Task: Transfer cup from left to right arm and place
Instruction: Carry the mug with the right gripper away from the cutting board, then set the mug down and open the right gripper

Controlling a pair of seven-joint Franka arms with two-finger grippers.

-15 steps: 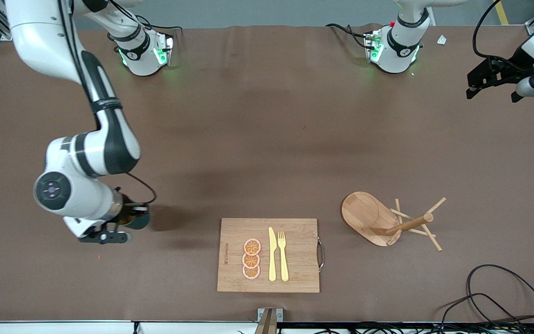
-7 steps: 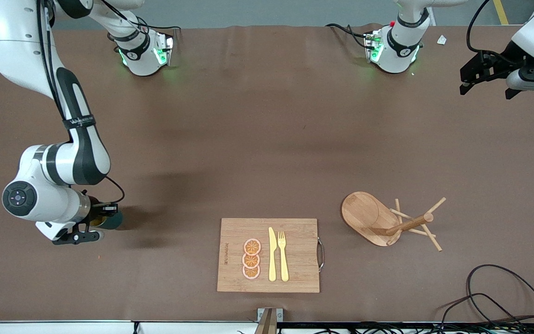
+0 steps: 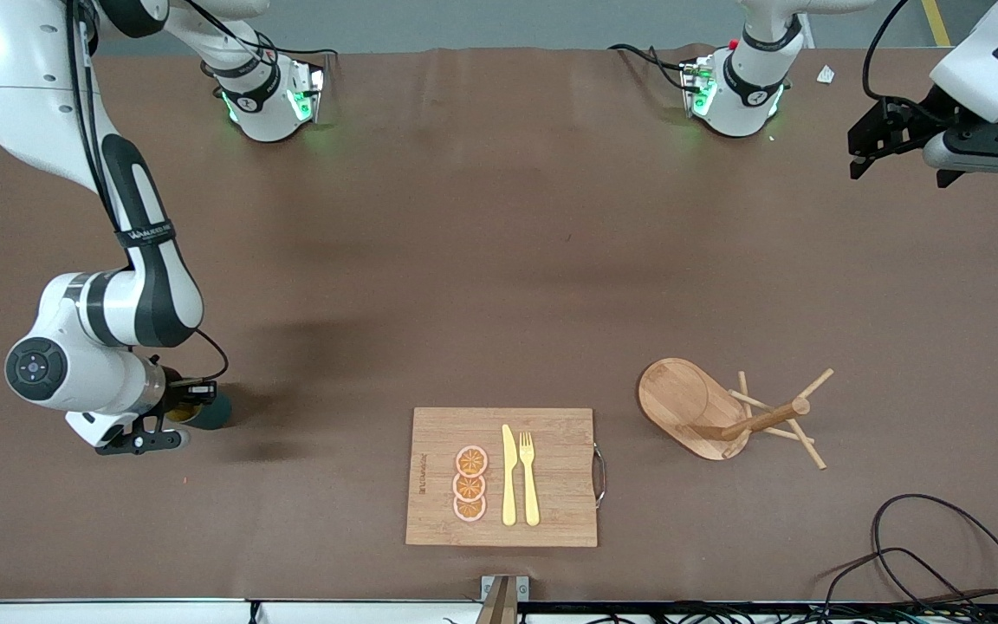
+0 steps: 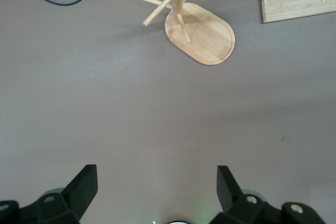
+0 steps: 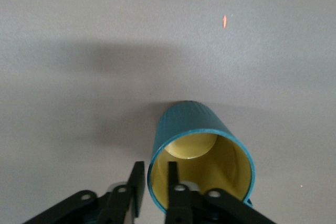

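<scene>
R gripper [image 3: 171, 422] is sitting low at the table's right-arm end, well apart from the cutting board [image 3: 551, 485] w/ its fruit slices, knife & fork. Fingers [image 5: 171, 182] are straddling the cup [image 5: 202, 156] wall, one inside, one outside, w/ a slight gap showing, so grip is looking loosened. Cup is standing on the table. L gripper [image 3: 865, 147] is waiting over the left-arm end, far from the board, fingers [image 4: 84, 184] spread wide, holding nothing.
</scene>
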